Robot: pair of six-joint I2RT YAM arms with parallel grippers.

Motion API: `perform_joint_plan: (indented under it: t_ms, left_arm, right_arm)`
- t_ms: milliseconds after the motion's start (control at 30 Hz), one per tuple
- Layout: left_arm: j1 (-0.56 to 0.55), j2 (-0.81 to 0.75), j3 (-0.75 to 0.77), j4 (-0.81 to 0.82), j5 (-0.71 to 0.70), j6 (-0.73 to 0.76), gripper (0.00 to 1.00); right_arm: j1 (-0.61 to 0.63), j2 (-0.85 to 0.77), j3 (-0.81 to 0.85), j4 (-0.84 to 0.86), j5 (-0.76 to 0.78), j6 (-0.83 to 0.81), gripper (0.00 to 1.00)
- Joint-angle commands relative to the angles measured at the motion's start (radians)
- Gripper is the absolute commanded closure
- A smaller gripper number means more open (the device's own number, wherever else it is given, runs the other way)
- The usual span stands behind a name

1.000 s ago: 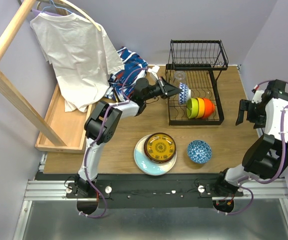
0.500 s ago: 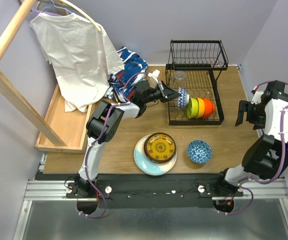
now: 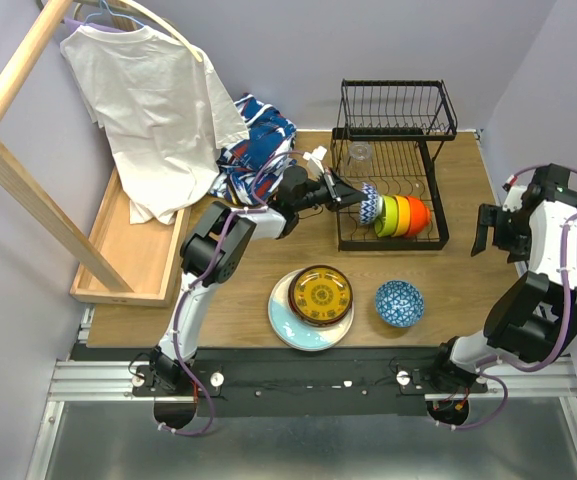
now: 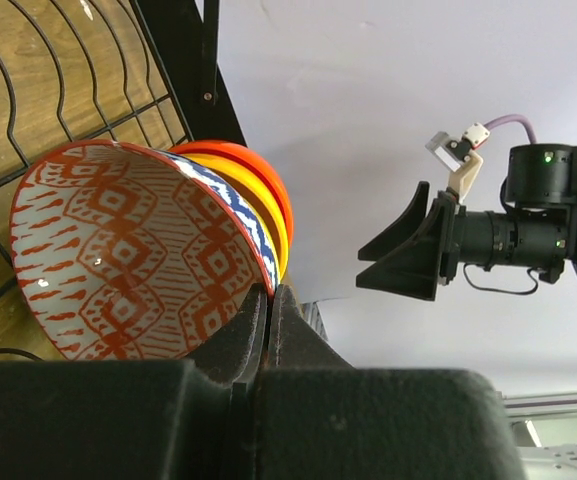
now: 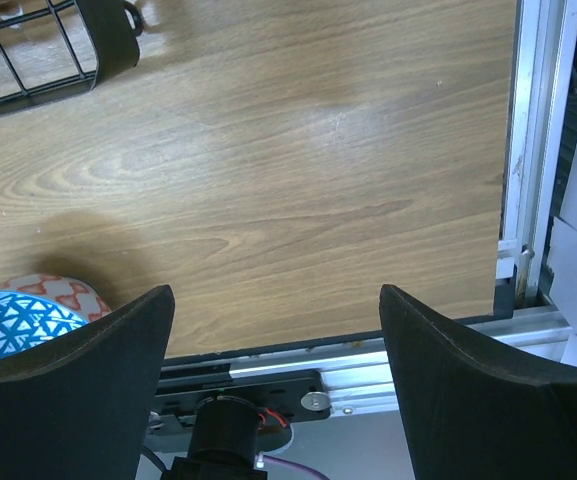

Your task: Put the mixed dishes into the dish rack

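Observation:
My left gripper [image 3: 353, 196] is shut on the rim of a red/blue-patterned bowl [image 3: 369, 202], held on edge in the black wire dish rack [image 3: 393, 160] against the green [image 3: 384, 215], yellow and orange bowls [image 3: 417, 215]. In the left wrist view [image 4: 269, 292] the bowl's red-patterned inside [image 4: 128, 265] faces the camera. A clear glass cup [image 3: 360, 155] stands in the rack behind. A yellow-brown plate [image 3: 321, 294] lies on a pale blue plate [image 3: 290, 325] on the table. A blue patterned bowl [image 3: 399, 303] sits beside them. My right gripper [image 3: 495, 226] is open and empty at the table's right edge.
A shallow wooden tray [image 3: 128, 250] lies at the left under a wooden hanger frame [image 3: 13, 110] with a white T-shirt [image 3: 148, 95]. A blue, white and red cloth [image 3: 253, 140] is heaped left of the rack. In the right wrist view the blue bowl [image 5: 18, 320] shows at lower left.
My left gripper has lowered the patterned bowl into the rack until it rests against the green bowl. The right arm has barely moved.

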Motion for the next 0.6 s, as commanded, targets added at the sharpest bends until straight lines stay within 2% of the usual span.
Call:
perform_joint_plan:
  t_ms: [0, 267, 567]
  left_arm:
    - [-0.023, 0.019, 0.015, 0.046, -0.049, -0.072, 1.00]
    - [-0.067, -0.021, -0.072, 0.003, -0.122, -0.172, 1.00]
    - [-0.072, -0.008, -0.096, 0.032, -0.135, -0.177, 1.00]
  right_arm:
    - [-0.003, -0.032, -0.027, -0.008, 0.027, 0.000, 0.09]
    - [-0.003, -0.010, -0.018, -0.014, 0.024, 0.002, 0.09]
    - [-0.003, -0.004, -0.012, -0.007, 0.018, 0.005, 0.09]
